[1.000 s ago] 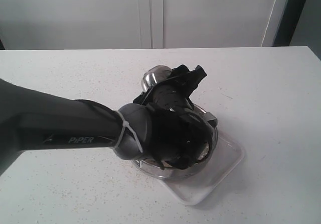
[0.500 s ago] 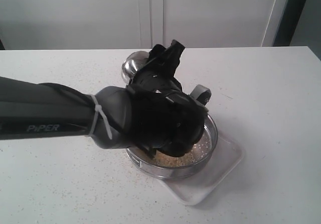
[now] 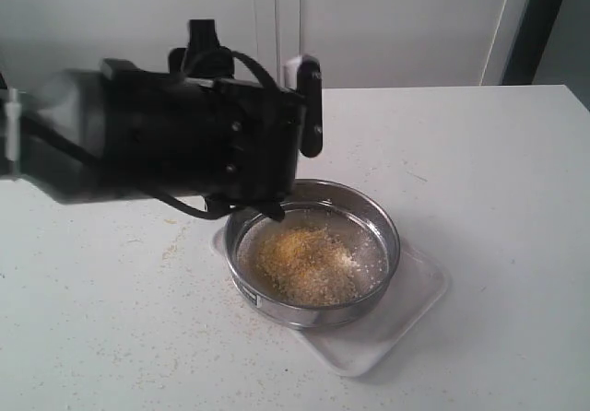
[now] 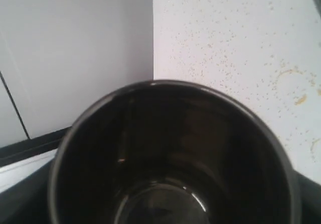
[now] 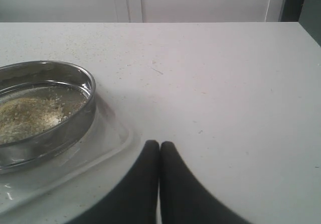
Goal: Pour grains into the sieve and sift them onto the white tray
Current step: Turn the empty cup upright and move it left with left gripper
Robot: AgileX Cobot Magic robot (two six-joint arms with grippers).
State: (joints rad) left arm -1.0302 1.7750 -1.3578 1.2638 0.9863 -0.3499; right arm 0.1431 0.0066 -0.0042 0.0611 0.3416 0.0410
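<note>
The sieve (image 3: 319, 315) stands on the white tray (image 3: 407, 307) right of the table's middle. A heap of yellow and pale grains (image 3: 308, 264) lies on its mesh. My left gripper (image 3: 301, 107) hangs above the sieve's far-left edge, the arm's bulk hiding what it holds in the exterior view. The left wrist view is filled by the steel cup (image 4: 170, 153), whose dark inside shows no grains. My right gripper (image 5: 160, 144) is shut with nothing in it, well above the table beside the tray (image 5: 98, 148) and sieve (image 5: 77, 116).
Stray grains are scattered on the white tabletop (image 3: 171, 245) left of the tray, also seen in the left wrist view (image 4: 296, 99). White cabinet doors (image 3: 387, 24) stand behind the table. The right arm is out of the exterior view.
My left arm has risen and swung back to the left off the sieve, taking the cup with it. The grain heap in the sieve is now uncovered.
</note>
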